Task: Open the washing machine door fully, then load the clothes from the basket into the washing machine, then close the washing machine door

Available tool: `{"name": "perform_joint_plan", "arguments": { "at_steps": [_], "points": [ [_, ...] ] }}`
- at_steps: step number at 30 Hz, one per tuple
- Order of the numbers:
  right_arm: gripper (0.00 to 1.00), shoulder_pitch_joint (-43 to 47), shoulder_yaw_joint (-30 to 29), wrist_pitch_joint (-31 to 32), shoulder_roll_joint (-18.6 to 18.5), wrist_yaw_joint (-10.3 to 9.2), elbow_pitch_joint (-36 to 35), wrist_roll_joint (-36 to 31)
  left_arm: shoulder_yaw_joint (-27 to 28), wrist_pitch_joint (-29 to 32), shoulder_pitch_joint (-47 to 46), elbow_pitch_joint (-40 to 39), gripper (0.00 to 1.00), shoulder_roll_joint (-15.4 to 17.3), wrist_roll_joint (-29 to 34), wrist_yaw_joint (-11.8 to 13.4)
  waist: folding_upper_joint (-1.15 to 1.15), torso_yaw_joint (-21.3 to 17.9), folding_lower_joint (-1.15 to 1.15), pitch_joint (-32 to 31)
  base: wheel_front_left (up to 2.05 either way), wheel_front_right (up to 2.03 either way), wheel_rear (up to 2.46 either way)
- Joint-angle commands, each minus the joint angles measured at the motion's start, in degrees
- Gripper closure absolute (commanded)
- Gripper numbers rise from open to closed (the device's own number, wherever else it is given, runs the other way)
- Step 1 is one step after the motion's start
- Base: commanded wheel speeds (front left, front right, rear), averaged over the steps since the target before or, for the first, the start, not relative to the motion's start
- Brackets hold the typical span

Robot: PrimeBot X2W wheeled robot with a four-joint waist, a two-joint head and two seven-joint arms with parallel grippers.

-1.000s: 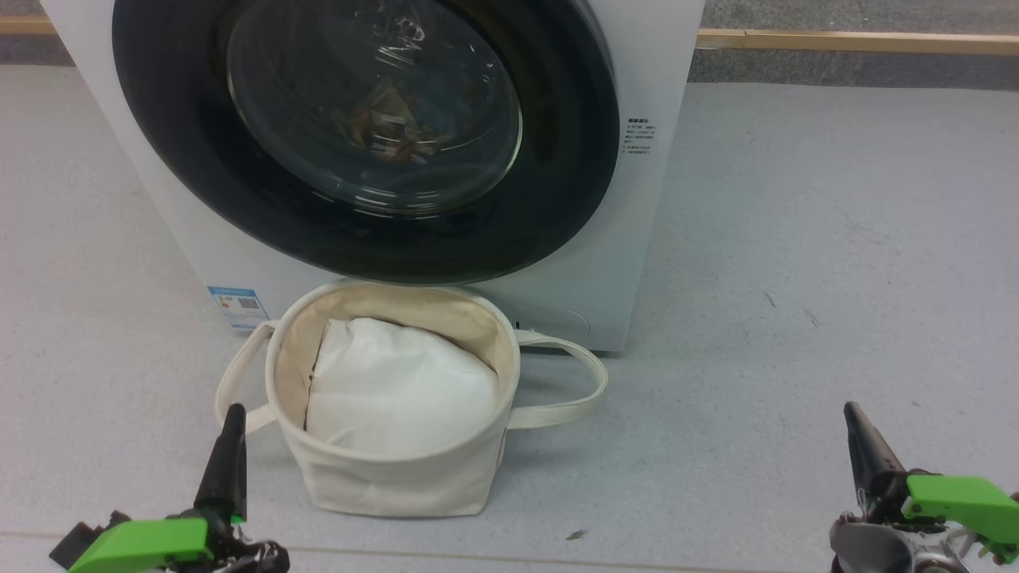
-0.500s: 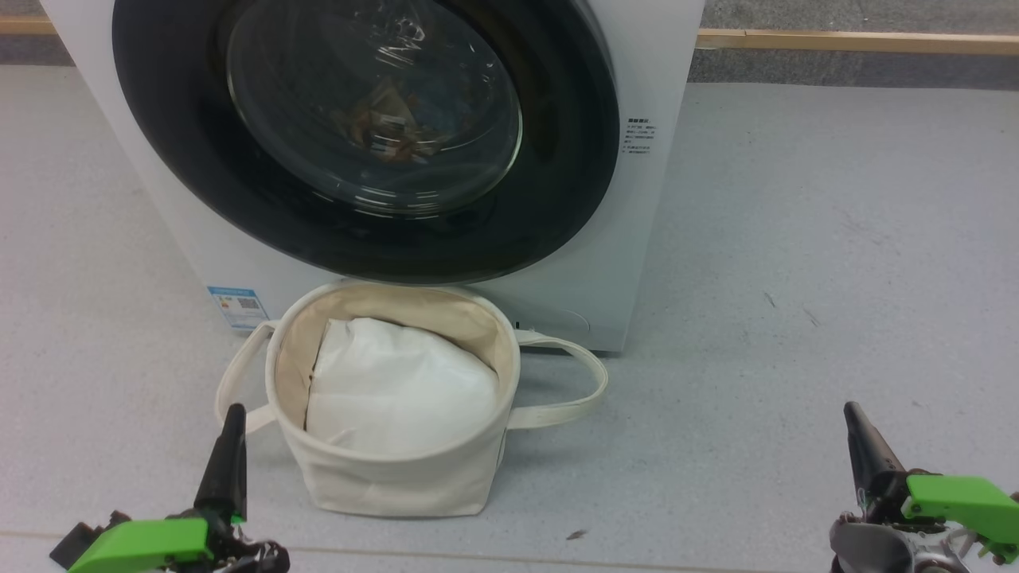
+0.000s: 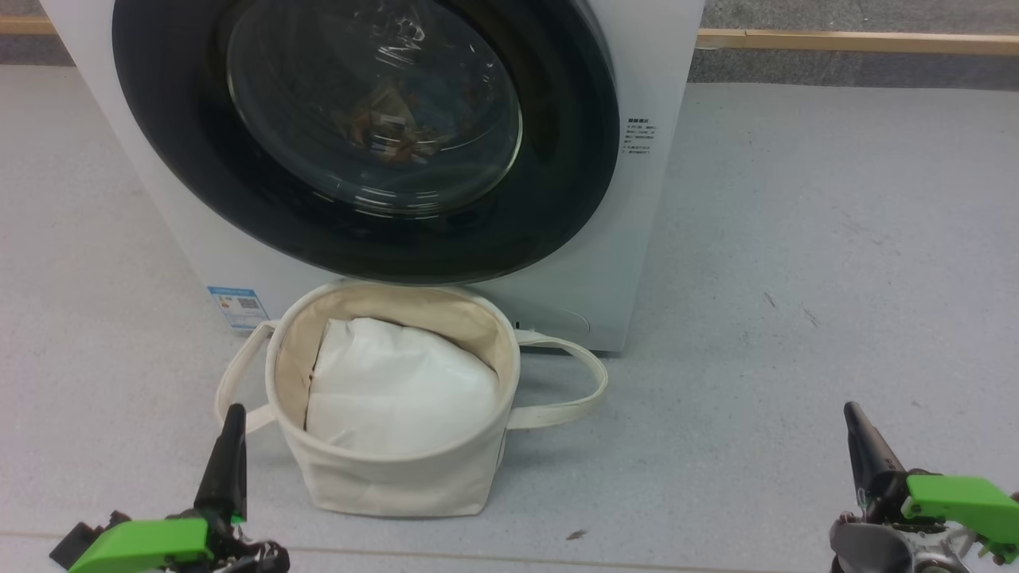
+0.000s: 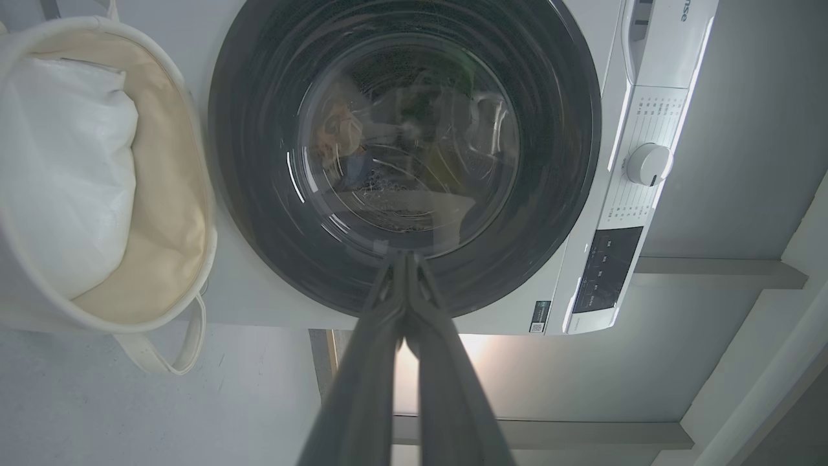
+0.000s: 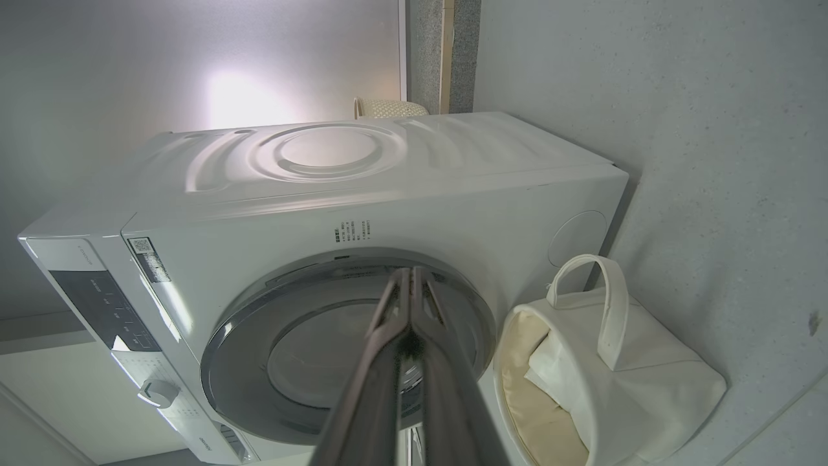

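The left claw [image 3: 233, 414] is hovering just left of the basket [image 3: 398, 485], fingers pressed together, gripping nothing, pointing toward the washer [image 3: 661, 239]. Behind the basket the door [image 3: 183, 175] is sitting closed, with the clothes [image 3: 386, 127] lying behind its glass. Well right of the basket, the right claw [image 3: 851, 410] is hovering likewise, pinched together and empty.
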Motion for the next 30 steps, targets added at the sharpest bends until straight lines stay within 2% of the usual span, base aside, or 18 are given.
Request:
{"name": "perform_joint_plan", "arguments": {
  "at_steps": [1,30],
  "points": [
    [1.0,-2.5,1.2,0.5,-0.2,0.01,-2.1,0.2,2.0,0.4,-1.6,-2.2,1.0,0.3,0.2,-0.1,0.0,0.0,0.0,0.0,0.0,0.0,0.0],
    [1.0,-2.5,1.2,0.5,-0.2,0.01,-2.1,0.2,2.0,0.4,-1.6,-2.2,1.0,0.3,0.2,-0.1,0.0,0.0,0.0,0.0,0.0,0.0,0.0]
  ]
}}
